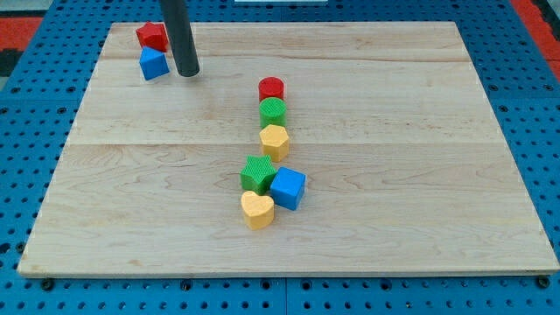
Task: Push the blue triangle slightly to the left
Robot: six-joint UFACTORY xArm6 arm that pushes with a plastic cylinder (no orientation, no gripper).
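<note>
The blue triangle (153, 64) lies near the board's top left corner, just below a red block (151, 36) and touching or nearly touching it. My tip (187, 73) stands just to the right of the blue triangle, a small gap apart. The dark rod rises from it out of the view's top.
A column near the middle holds a red cylinder (271, 88), a green cylinder (273, 110) and a yellow block (274, 140). Below them sit a green star (257, 173), a blue cube (288, 188) and a yellow heart (257, 210). The wooden board (420, 175) lies on a blue pegboard.
</note>
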